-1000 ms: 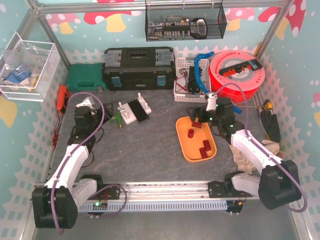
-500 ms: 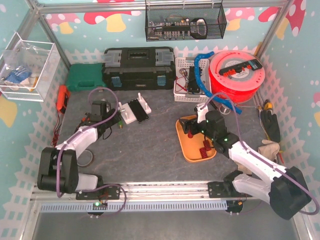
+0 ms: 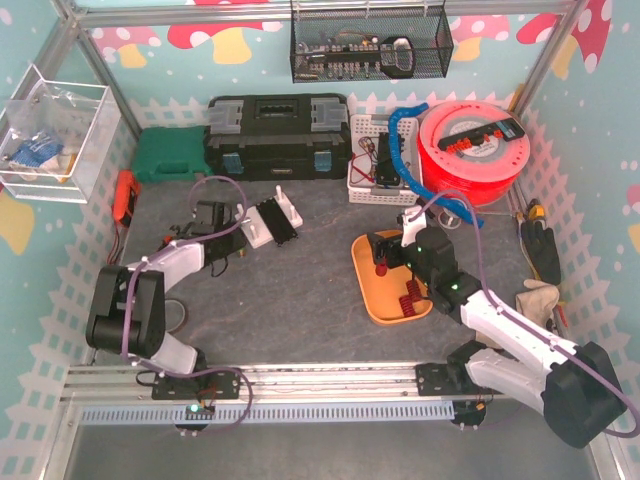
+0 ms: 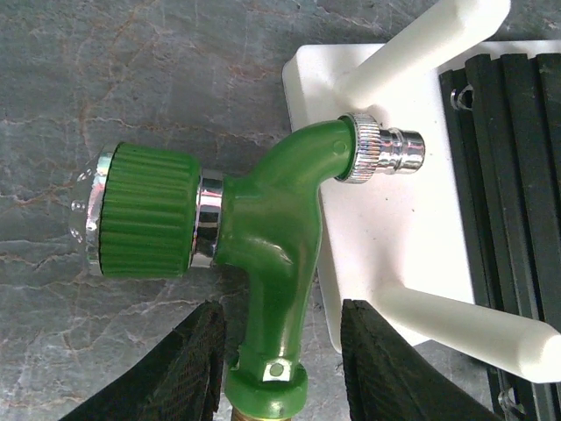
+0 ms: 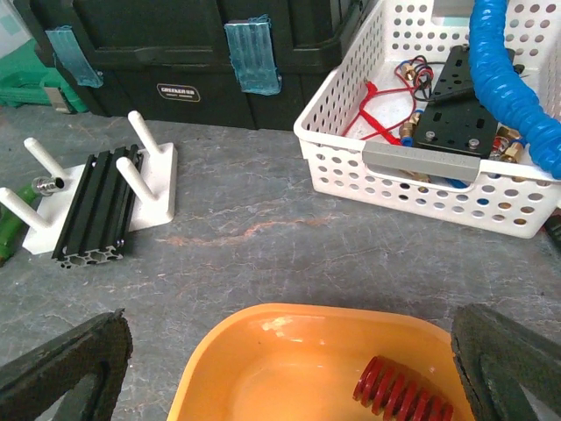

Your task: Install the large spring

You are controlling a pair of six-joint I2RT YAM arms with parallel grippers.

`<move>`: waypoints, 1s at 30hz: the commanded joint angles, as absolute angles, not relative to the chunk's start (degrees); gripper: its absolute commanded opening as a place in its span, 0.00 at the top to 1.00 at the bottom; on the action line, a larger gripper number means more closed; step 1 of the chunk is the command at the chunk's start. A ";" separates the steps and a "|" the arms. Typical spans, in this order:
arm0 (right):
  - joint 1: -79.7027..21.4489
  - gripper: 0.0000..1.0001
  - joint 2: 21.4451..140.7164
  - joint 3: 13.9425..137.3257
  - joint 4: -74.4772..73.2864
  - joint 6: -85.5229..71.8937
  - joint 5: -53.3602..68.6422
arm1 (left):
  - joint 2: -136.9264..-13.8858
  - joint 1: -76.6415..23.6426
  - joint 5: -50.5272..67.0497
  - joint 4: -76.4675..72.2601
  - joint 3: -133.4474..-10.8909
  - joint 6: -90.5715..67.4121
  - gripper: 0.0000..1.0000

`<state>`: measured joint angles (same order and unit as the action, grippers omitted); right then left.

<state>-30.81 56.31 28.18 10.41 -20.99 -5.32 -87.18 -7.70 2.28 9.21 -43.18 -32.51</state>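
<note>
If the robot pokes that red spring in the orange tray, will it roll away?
The red coil spring is round and lies on its side, so it would probably roll. The raised rim of the orange tray should likely stop it.

The red spring [image 5: 399, 396] and green fitting [image 4: 263, 254] run off their views' bottom edges.

left hand [image 4: 279, 355]: swung right, now straddling the green nozzle [image 4: 263, 228].
right hand [image 5: 289, 373]: still above the orange tray's far end.
</note>
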 commanded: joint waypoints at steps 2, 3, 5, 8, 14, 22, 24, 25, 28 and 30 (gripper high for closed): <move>-31.20 0.01 55.59 26.91 12.54 -20.87 -7.23 | -88.29 -8.25 1.66 10.22 -44.91 -31.29 0.60; -31.22 0.01 55.63 26.76 12.59 -20.96 -7.36 | -88.51 -8.40 1.57 10.20 -44.87 -31.48 0.60; -31.20 0.01 55.72 26.61 12.78 -21.16 -7.66 | -89.23 -8.50 1.32 10.20 -44.87 -32.03 0.60; -31.25 0.01 55.51 26.38 12.84 -21.23 -8.65 | -90.59 -8.74 1.60 10.11 -45.44 -32.22 0.60; -31.21 0.01 54.77 25.41 13.94 -21.42 -9.63 | -92.61 -9.27 1.77 10.18 -46.72 -31.41 0.62; -31.23 0.01 54.43 24.84 14.23 -21.58 -11.57 | -96.23 -9.23 1.68 10.20 -47.72 -30.58 0.64; -31.25 0.01 54.24 24.63 14.33 -21.62 -11.84 | -96.40 -9.23 1.39 10.18 -47.72 -30.71 0.65; -31.25 0.01 54.15 24.56 14.40 -21.62 -12.01 | -96.50 -9.23 1.29 10.19 -47.72 -30.72 0.65; -31.21 0.01 53.75 24.36 14.47 -21.62 -12.40 | -96.07 -9.23 1.07 10.20 -47.49 -30.61 0.70; -31.20 0.01 53.50 24.20 14.50 -21.67 -12.65 | -95.32 -9.23 1.10 10.20 -47.38 -30.59 0.72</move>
